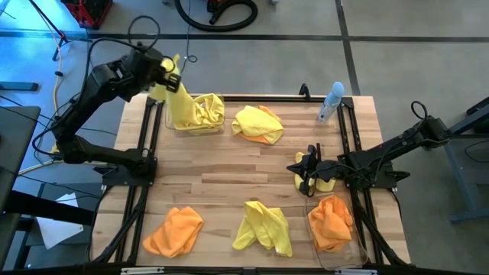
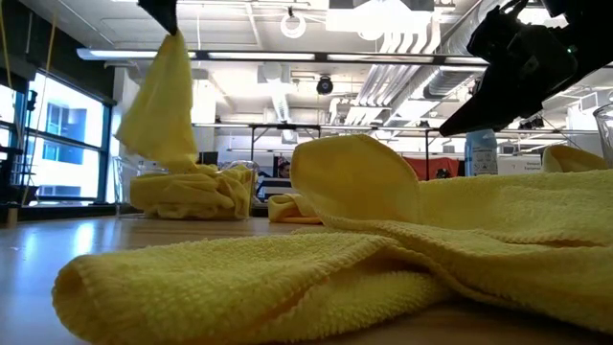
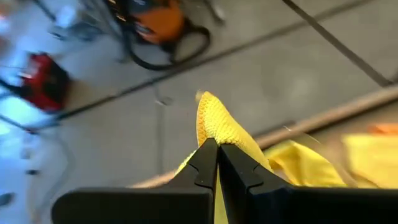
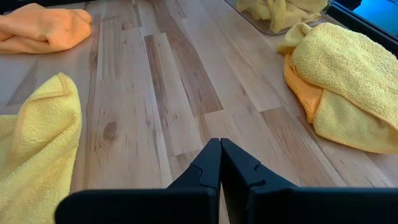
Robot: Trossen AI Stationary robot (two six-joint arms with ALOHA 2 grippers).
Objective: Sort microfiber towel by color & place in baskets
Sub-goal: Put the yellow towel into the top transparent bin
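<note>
My left gripper [image 1: 171, 70] is raised over the table's far-left corner, shut on a yellow towel [image 1: 179, 103] that hangs down into a clear basket [image 1: 166, 121] holding more yellow cloth [image 1: 206, 113]. In the low view the towel [image 2: 163, 105] drops from the gripper [image 2: 170, 21]. My right gripper [image 1: 298, 173] is shut and empty, low over the table's right half, pointing left; its shut fingertips [image 4: 219, 144] show above bare wood. A second clear basket [image 1: 359, 252] at the near-right holds an orange towel [image 1: 331, 221]. My left gripper pinches the yellow towel near its top edge [image 3: 214, 132] between its two fingers, and a small bunch of cloth [image 3: 214, 112] sticks out past the tips. The towel hangs below the gripper, and its lower end [image 2: 187, 187] lies in the far-left basket on the other yellow cloth.
Loose on the table: a yellow towel over an orange one [image 1: 258, 124] at far centre, a yellow towel [image 1: 263, 225] at near centre, an orange towel [image 1: 174, 231] at near left. A pale blue spray bottle [image 1: 330, 103] stands at the far right. Black arm frames [image 1: 145, 153] line both sides.
</note>
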